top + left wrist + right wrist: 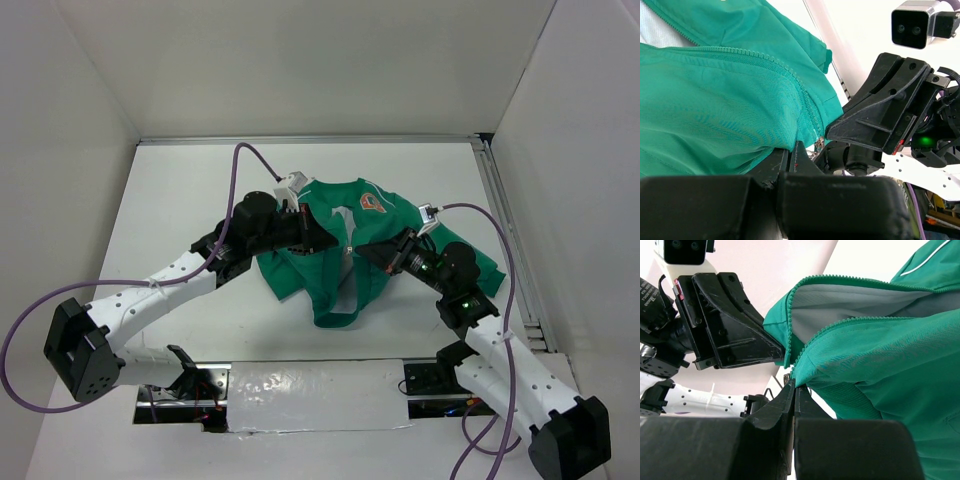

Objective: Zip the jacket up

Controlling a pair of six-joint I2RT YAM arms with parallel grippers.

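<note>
Left gripper (337, 240): fingers pressed together, a thin fold of green cloth nipped at their tips, at the left front edge low on the garment.
Jacket (385, 232): mid-table (190, 190) between the arms, collar far, hem near. The front is bunched and lifted where the grippers meet, and the orange patch (373, 203) faces up.
Zip teeth (840, 322): the two rows run apart with white lining (850, 302) showing between them, so the zip is open. I cannot make out a slider.
Right gripper (361, 250): fingers closed tight on the right front edge, tips almost against the left gripper's.
Risk, slip: each hold looks shallow, so a pull sideways could drag the cloth free.
Risk, collision: the tips are crowded, and any inward move could knock them together.
Risk, misalignment: the bunched fabric could hide the pin and box, so the edges may not mate.
</note>
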